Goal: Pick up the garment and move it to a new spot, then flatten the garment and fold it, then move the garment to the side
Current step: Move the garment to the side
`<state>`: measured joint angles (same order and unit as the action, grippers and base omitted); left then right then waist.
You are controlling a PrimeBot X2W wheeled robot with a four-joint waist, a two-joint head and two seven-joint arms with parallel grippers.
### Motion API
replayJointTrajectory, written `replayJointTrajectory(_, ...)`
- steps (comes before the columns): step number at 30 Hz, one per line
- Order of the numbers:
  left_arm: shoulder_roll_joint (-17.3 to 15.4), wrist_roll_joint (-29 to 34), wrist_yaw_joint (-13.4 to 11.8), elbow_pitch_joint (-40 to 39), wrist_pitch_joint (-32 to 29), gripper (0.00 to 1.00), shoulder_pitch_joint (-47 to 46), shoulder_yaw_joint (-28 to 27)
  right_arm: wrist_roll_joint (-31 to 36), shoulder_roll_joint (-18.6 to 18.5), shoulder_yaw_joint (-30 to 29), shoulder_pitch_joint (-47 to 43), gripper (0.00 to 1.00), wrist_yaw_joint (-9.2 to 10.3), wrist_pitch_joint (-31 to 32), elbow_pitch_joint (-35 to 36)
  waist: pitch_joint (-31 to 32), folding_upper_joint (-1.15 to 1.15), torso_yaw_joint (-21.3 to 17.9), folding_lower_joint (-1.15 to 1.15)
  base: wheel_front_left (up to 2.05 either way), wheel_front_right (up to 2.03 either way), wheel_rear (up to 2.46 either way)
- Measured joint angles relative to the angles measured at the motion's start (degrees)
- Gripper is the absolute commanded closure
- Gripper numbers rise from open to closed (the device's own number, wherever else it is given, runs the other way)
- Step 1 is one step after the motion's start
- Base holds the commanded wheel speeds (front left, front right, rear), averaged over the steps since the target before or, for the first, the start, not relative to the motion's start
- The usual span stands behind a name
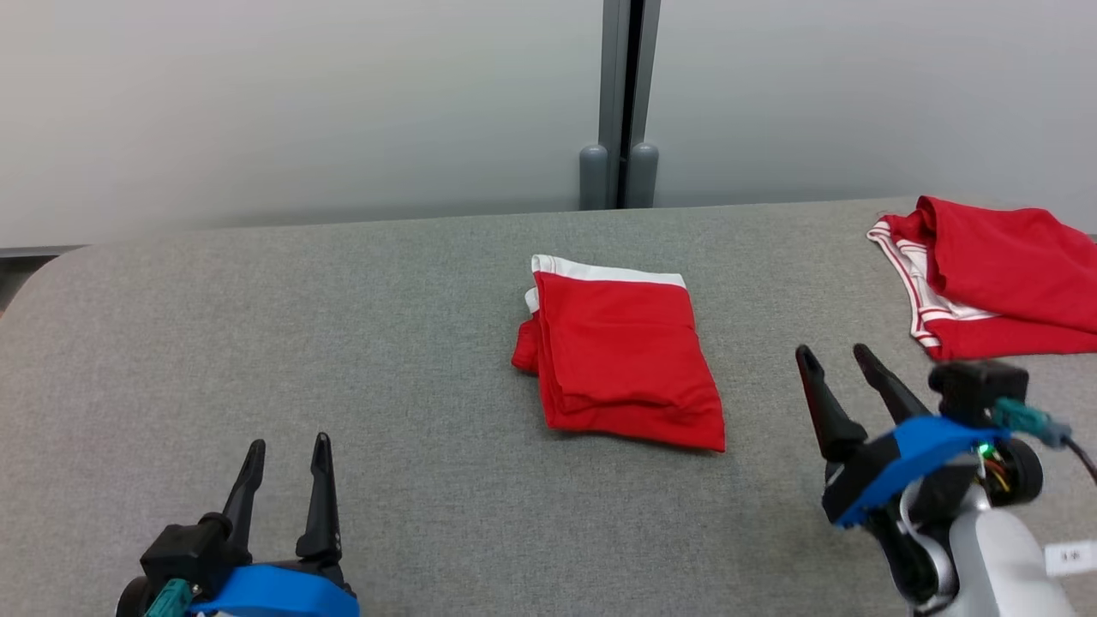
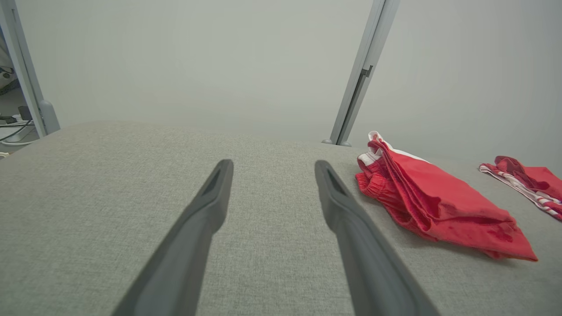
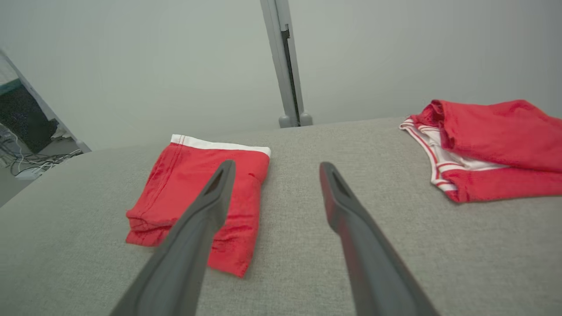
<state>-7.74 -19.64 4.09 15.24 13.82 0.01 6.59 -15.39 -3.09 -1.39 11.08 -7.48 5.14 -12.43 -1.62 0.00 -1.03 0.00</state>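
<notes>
Lying folded mid-frame on grey desk (image 1: 257,343), red garment (image 1: 626,360); second red garment (image 1: 1003,274) upper right; left jaws, right jaws open, empty, lower corners.

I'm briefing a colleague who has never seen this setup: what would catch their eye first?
First, the folded red garment with a white waistband, lying in the middle of the grey table. Next, a second red garment with striped white trim, lying loosely at the far right. The left gripper and right gripper hover open and empty at the near side.
</notes>
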Motion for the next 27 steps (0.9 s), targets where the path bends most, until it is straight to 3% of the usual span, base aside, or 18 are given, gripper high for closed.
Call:
replayJointTrajectory(6, -0.48, 0.16, 0.00, -2.08, -0.36, 0.00, -2.60, 0.68, -1.71, -0.33, -0.99, 12.97, 0.00, 0.00, 11.90, -7.60, -3.01, 0.00, 1.19, 0.00, 0.00, 0.00, 0.00)
replayJointTrajectory(12, -0.41, 0.54, 0.57, -3.14, -0.10, 0.00, -6.09, 2.01, 1.13, -0.02, -6.17, 25.15, 0.00, 0.00, 21.92, -22.20, -7.40, 0.00, 4.55, 0.01, 0.00, 0.00, 0.00)
replayJointTrajectory(26, 0.04, 0.65, 1.52, -1.53, 0.92, 0.00, -8.92, 3.38, 5.87, -0.10, -9.33, 34.25, 0.00, 0.00, 22.43, -43.75, -12.37, 0.00, 11.91, 0.00, 0.00, 0.00, 0.00)
replayJointTrajectory(27, 0.05, 0.56, 1.52, -1.40, 0.93, 0.00, -8.92, 3.30, 6.50, -0.18, -9.04, 34.62, 0.09, 0.00, 22.46, -44.44, -12.37, 0.00, 11.89, 0.00, 0.00, 0.00, 0.00)
